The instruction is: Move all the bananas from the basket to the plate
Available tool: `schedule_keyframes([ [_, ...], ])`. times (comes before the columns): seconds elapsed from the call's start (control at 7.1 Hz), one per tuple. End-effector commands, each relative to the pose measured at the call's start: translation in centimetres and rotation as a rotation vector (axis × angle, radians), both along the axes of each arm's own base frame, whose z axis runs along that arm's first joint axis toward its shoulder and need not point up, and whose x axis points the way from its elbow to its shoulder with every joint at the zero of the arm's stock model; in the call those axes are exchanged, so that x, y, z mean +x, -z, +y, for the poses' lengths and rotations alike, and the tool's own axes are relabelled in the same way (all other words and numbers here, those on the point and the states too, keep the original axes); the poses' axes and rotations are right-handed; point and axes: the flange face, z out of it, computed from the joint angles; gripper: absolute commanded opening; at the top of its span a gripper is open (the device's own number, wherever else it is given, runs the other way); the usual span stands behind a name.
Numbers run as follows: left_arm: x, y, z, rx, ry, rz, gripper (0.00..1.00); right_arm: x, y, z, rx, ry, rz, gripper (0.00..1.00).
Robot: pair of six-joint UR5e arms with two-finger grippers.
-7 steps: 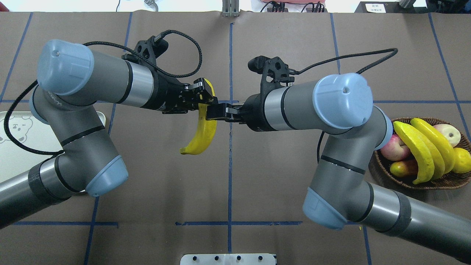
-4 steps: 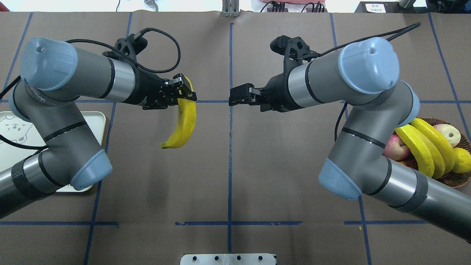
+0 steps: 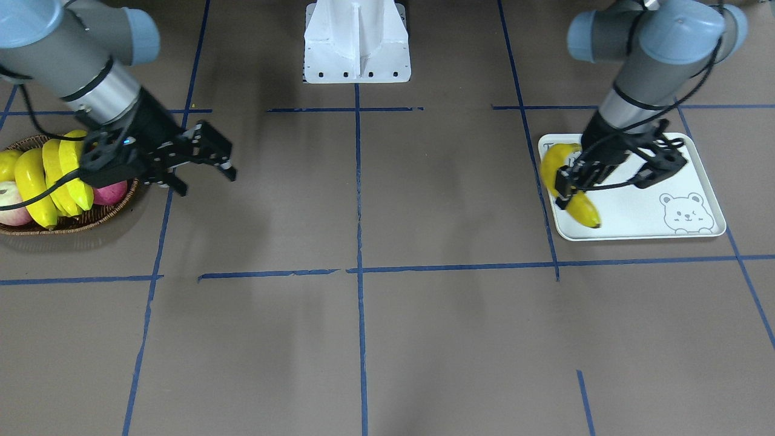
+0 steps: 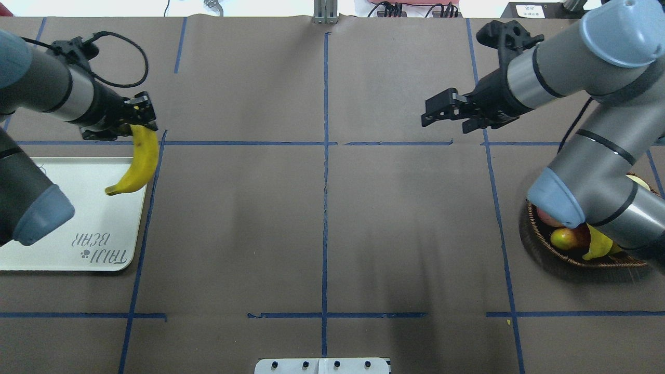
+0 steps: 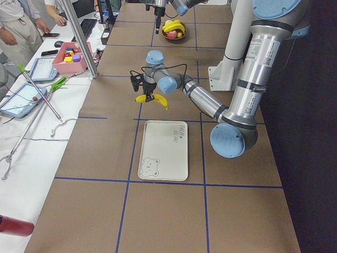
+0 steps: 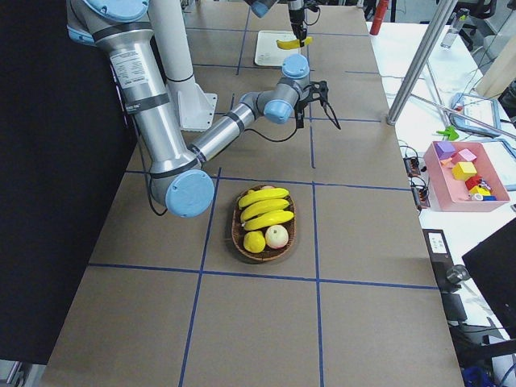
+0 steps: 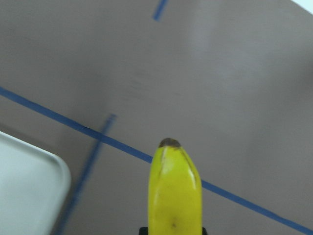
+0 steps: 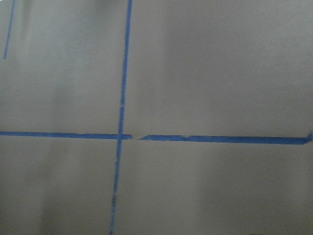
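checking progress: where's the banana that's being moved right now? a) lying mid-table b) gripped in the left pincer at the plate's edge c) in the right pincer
b: the left pincer is shut on the banana, which hangs at the edge of the plate, while the right pincer is open and empty.

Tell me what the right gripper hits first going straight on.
Nothing stands in line: the right gripper points toward mid-table, and its wrist view shows only bare table and blue tape. It probably meets the table first, though its tilt is unclear.
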Motion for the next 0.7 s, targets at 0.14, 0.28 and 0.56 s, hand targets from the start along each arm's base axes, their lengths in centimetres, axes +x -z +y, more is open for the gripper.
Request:
schedule_keyframes([
  [0.14,-6.5,-13.9,3.4,-0.115,-0.043,-0.171,0.0,8.9,-7.9,-1.2,0.03,0.066,0.14,0.99],
  [0.28,-8.7,-16.1,2.8,-0.121,-0.014,-0.18,0.0,11.2,-10.1,-1.2,0.04,0.072,0.175,0.99],
  [0.56,-12.1,-25.3,1.7,-0.153,0.029,-0.1,0.0,13.7,-13.3,-0.5,0.081,0.102,0.216,0.99],
])
